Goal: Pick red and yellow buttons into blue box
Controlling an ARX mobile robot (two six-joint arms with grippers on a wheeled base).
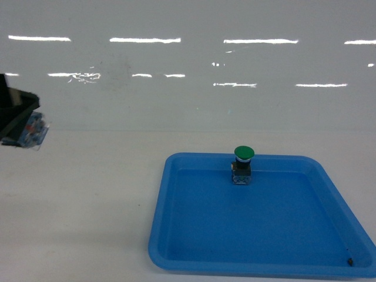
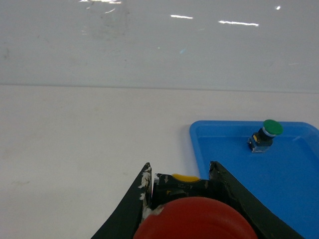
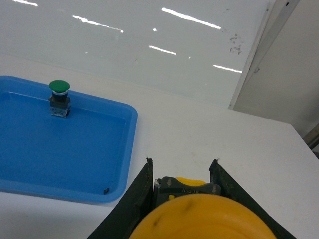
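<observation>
Our left claw (image 2: pixel 179 185) grips the red-capped push button (image 2: pixel 195 219); our right claw (image 3: pixel 180 180) grips the yellow-capped one (image 3: pixel 204 218). Both hover over the white desk (image 1: pixel 82 211), glossy white wall at 12 o'clock.

No legible text; faint marking on red button (image 2: pixel 197 219) body unreadable.

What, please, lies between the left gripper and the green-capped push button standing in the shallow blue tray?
In the left wrist view, only bare white table and blue tray floor separate the left gripper from the green-capped button.
</observation>
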